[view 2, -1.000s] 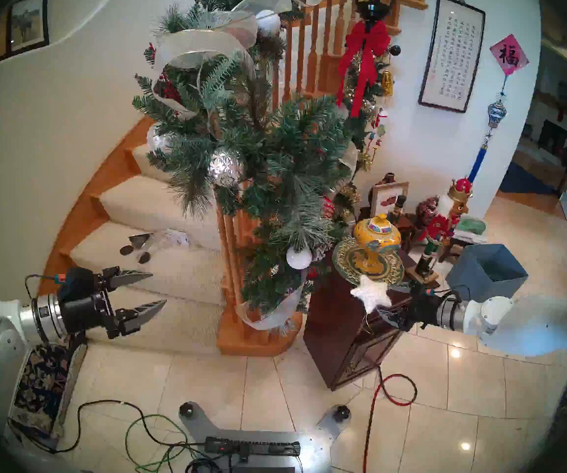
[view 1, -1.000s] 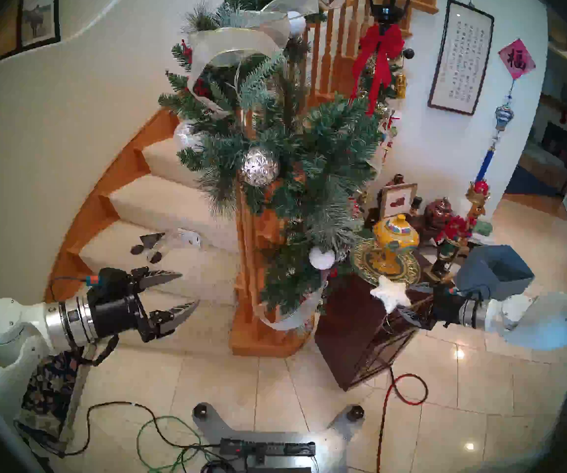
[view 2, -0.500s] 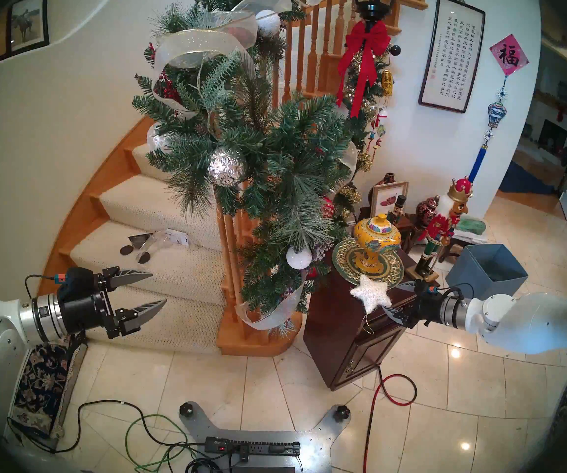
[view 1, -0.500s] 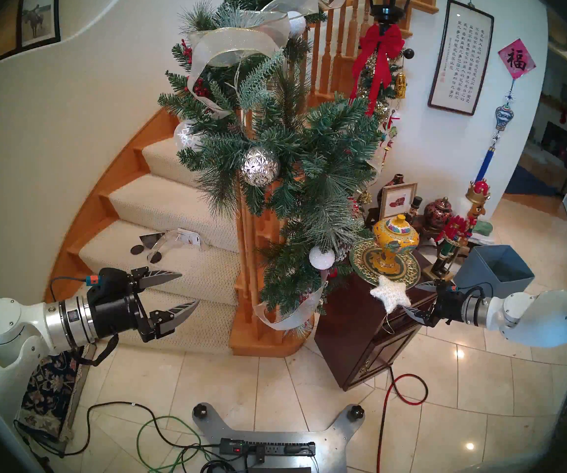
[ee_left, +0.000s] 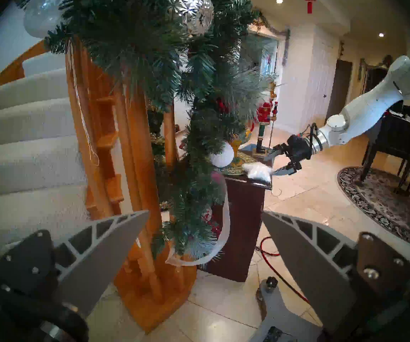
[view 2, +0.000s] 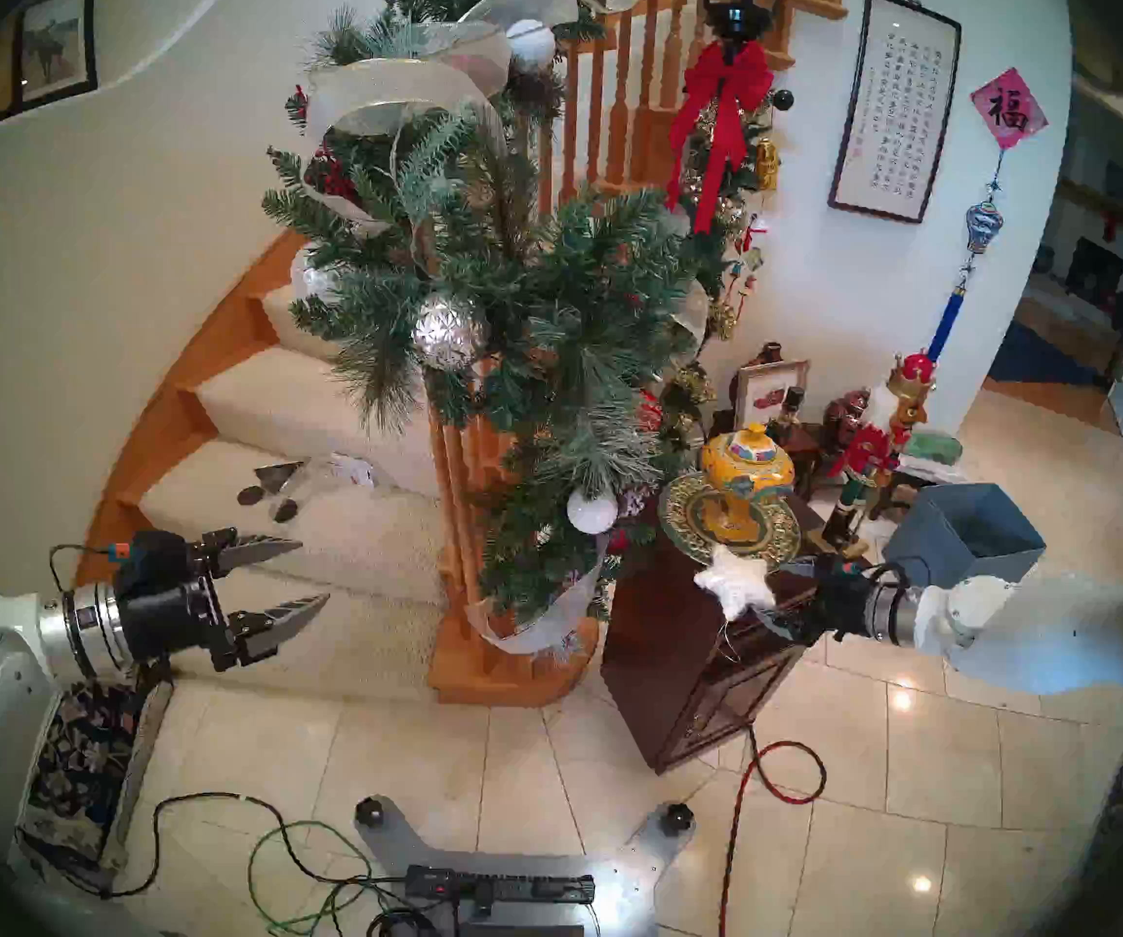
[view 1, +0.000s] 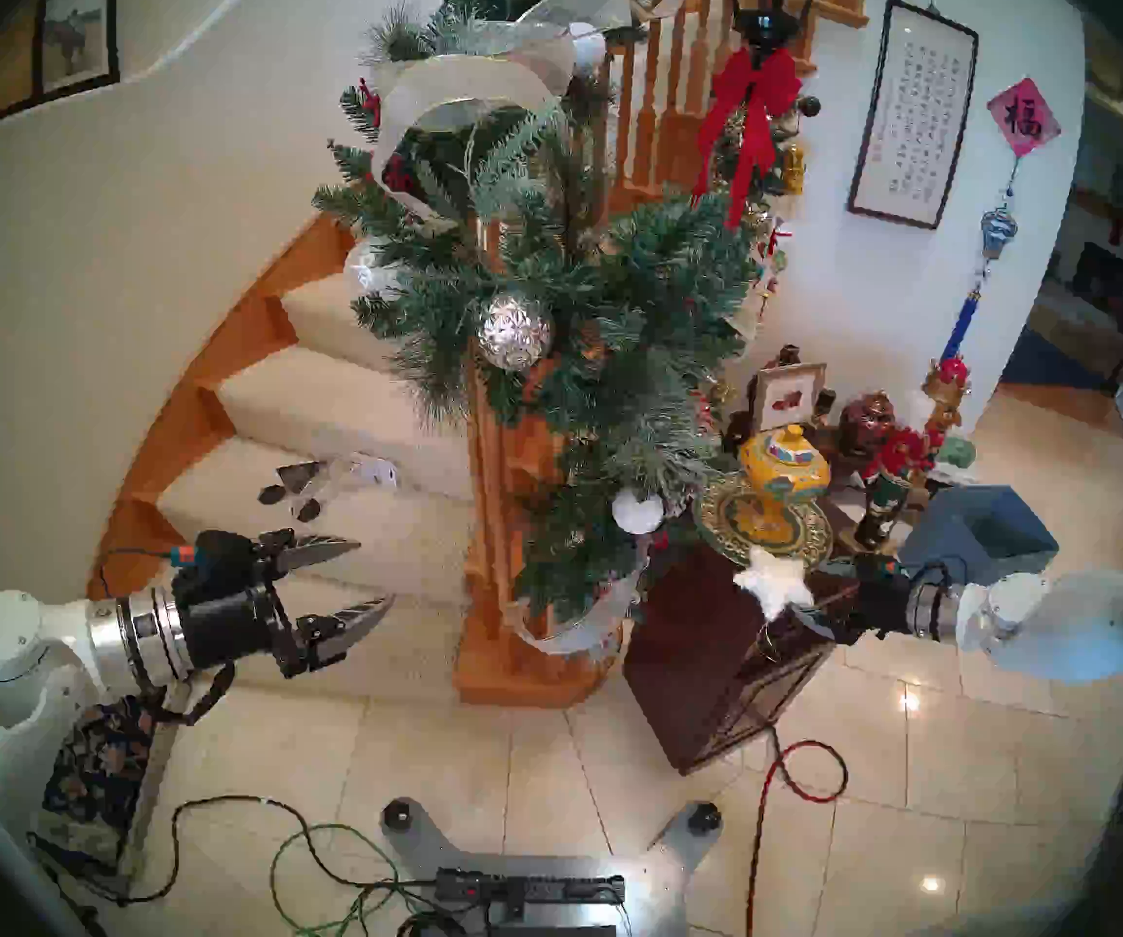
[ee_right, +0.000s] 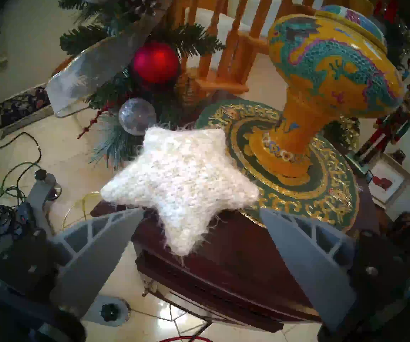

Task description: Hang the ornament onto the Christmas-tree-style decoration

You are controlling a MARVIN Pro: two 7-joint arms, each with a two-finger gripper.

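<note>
The white fuzzy star ornament (view 1: 771, 581) (view 2: 734, 581) lies flat on the front corner of a dark wood cabinet (view 1: 694, 631). Its gold string loop (ee_right: 83, 205) hangs over the cabinet's edge. My right gripper (view 1: 815, 594) (ee_right: 202, 210) is open, with one finger on each side of the star's nearest point; I cannot tell whether either finger touches it. The green pine garland (view 1: 579, 293) (ee_left: 199, 87), with silvery ribbon and silver and white balls, hangs down the stair post left of the cabinet. My left gripper (view 1: 376, 570) (ee_left: 205, 212) is open and empty, left of the post.
A yellow vase (view 1: 781, 469) on a green-gold plate (ee_right: 327, 198) stands right behind the star. A nutcracker (view 1: 890, 482) and a blue box (view 1: 978, 530) are further right. The wooden newel post (view 1: 491, 510) and carpeted stairs are left. Cables (view 1: 809, 773) lie on the tiled floor.
My right arm has shifted a little, bringing its open gripper slightly nearer around the star. The star and my left arm have not moved.
</note>
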